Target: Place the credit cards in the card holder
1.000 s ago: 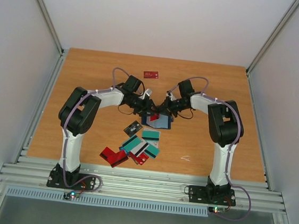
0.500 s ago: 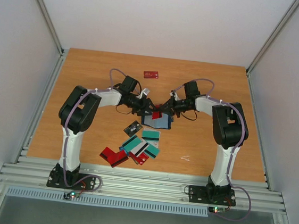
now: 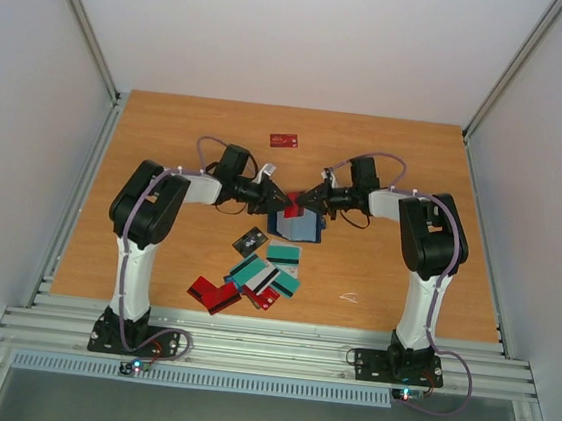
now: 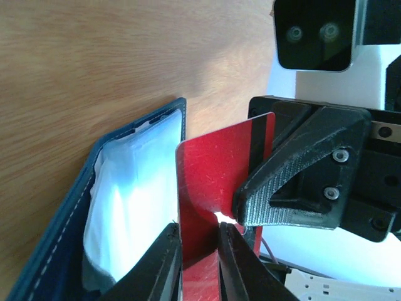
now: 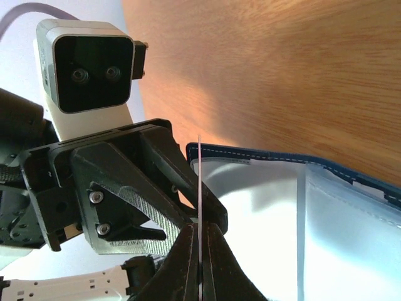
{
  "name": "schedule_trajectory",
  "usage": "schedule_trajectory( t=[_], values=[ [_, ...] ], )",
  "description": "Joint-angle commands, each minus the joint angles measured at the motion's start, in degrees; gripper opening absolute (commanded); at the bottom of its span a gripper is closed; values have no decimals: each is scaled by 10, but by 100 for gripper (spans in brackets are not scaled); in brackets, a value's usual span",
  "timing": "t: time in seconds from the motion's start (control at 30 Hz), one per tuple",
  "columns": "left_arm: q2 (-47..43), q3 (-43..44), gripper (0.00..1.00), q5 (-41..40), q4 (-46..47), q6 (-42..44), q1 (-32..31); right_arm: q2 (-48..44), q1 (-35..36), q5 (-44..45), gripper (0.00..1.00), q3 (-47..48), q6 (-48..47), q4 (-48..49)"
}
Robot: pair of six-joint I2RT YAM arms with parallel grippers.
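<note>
Nearest, the credit cards (image 3: pixel 254 280) overlap in a heap of red, teal and one dark, so no firm count. Beyond, one card holder (image 3: pixel 306 232) lies open, half hidden under the left gripper (image 3: pixel 278 201) and right gripper (image 3: pixel 303 202), the right clamped on one red card (image 4: pixel 213 169), the left still closing on it. Farthest, a single stray card (image 3: pixel 284 140).

The left arm (image 3: pixel 148 209) and right arm (image 3: pixel 427 236) were bent at the elbow, with forearms angled inward toward the frame's centre. There the left tool (image 3: pixel 276 199) and right tool (image 3: pixel 305 200) faced each other tip to tip, the right pinching the red card (image 4: pixel 207 182), the left still closing on it.
</note>
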Motion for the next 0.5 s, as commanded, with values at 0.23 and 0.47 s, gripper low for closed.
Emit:
schedule_trajectory(
  t=[0.23, 0.47],
  values=[
    [28, -2, 4, 52, 153, -95, 1, -4, 0, -29, 2, -18, 62, 107],
    [23, 20, 0, 34, 58, -51, 1, -8, 0, -10, 9, -10, 19, 43]
  ],
)
